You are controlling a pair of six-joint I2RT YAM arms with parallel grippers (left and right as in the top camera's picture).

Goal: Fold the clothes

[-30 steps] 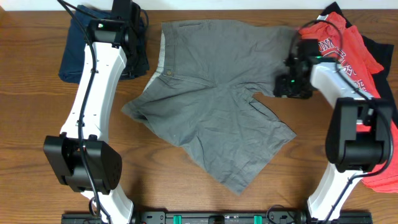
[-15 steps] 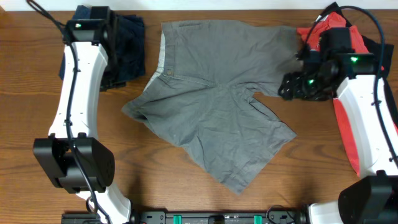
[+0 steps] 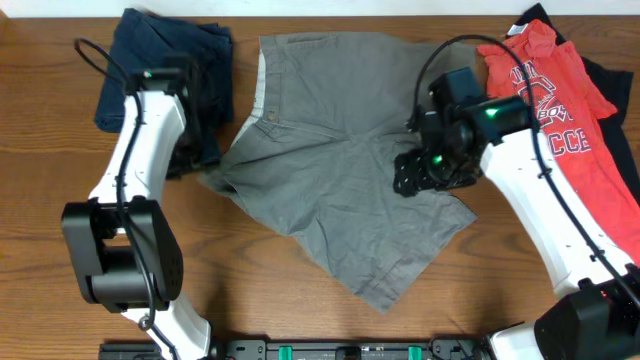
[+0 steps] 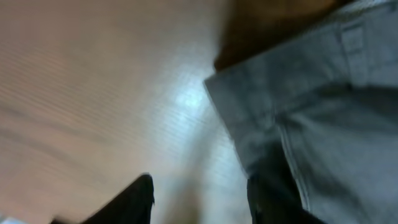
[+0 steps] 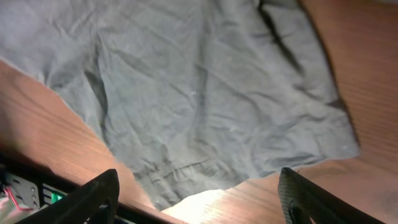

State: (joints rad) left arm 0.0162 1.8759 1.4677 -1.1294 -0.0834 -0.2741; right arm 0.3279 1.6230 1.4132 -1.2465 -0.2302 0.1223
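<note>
Left gripper (image 4: 199, 200): jaws apart, nothing between them; the view is blurry, with bare wood below and a hemmed corner of the grey-khaki shorts (image 3: 330, 160) just beside the right-hand finger. Right gripper (image 5: 199, 202): jaws wide apart, also empty, hanging above the rumpled leg panel near its hem. The overhead view puts the left gripper at the shorts' left edge and the right one over the right-side leg. The shorts lie spread flat and unfolded mid-table (image 3: 90, 260), pale inner waistband toward the far left. The dark navy shorts (image 3: 140, 55) sit in the far-left corner and the red T-shirt (image 3: 550, 110) far right, both apart from the work. Judged step: approach for a first grasp, no fold made yet. The next move likely needs each gripper to drop to the cloth, pinch one edge layer cleanly, then carry it over.
</note>
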